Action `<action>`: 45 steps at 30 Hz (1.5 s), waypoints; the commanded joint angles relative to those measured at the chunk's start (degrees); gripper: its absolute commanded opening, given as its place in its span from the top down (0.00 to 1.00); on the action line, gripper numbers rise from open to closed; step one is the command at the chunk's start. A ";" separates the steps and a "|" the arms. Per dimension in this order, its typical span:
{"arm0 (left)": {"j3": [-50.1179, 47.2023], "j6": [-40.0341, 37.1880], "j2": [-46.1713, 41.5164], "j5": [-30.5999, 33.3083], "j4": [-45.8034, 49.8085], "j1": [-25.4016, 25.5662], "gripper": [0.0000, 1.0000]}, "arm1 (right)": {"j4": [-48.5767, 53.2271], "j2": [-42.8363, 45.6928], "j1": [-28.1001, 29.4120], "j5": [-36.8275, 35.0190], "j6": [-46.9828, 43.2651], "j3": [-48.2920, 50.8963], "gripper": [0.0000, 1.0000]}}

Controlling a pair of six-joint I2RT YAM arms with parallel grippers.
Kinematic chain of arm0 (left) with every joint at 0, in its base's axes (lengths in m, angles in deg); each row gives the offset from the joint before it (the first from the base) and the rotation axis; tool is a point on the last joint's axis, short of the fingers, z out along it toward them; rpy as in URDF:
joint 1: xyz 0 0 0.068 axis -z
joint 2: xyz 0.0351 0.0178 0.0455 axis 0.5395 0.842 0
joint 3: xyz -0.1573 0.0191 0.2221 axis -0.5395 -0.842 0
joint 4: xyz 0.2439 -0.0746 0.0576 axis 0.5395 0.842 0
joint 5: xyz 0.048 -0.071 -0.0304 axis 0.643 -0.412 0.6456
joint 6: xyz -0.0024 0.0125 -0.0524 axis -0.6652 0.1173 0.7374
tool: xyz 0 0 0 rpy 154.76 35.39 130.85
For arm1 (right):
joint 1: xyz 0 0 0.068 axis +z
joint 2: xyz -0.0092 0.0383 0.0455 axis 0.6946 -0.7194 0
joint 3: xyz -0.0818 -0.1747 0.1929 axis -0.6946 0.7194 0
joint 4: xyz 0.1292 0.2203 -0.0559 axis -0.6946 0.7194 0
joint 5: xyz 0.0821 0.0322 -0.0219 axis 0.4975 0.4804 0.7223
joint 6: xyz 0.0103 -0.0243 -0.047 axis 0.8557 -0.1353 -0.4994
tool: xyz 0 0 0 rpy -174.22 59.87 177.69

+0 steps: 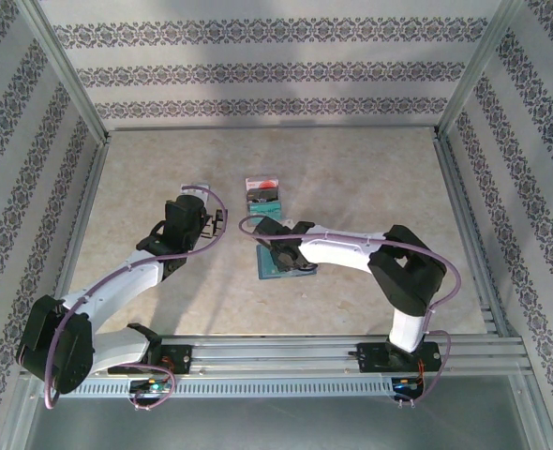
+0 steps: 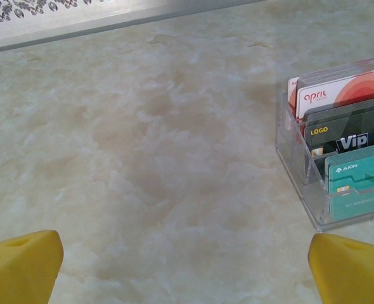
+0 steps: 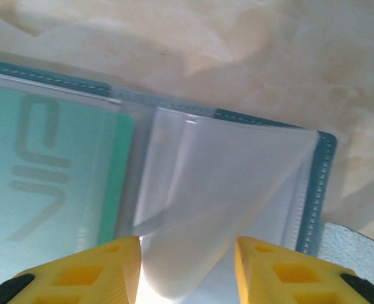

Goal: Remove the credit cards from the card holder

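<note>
Waiting at about ten o'clock from the card holder, the left end effector [image 2: 187, 269] hovers well above the bench [image 2: 142, 145]. Its yellow fingers are wide apart and grip nothing, likely parked clear of the work. At its two o'clock a clear rack [image 2: 298, 171] stands several credit cards [image 2: 358, 183] upright, probably the drop-off spot. Further right, the card holder [image 3: 323, 190] lies open and flat near bench centre. The right end effector [image 3: 187, 272] sits over it, fingers apart, straddling a lifted clear pocket [image 3: 225, 190], seemingly to reach inside. A green card [image 3: 54, 190] sits sleeved at that pocket's nine o'clock, so the task looks unfinished.
</note>
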 commanded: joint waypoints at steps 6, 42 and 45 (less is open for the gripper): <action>0.96 -4.43 1.32 0.86 -0.47 5.66 0.01 | -0.72 5.44 -2.50 -0.86 1.55 4.50 0.59; 0.67 -2.82 21.54 8.33 -4.99 21.39 0.01 | -13.64 28.14 -12.67 18.62 5.49 20.13 0.62; 0.78 -2.09 22.12 8.16 -4.72 21.39 0.01 | -18.02 24.85 -12.64 24.34 6.22 19.88 0.62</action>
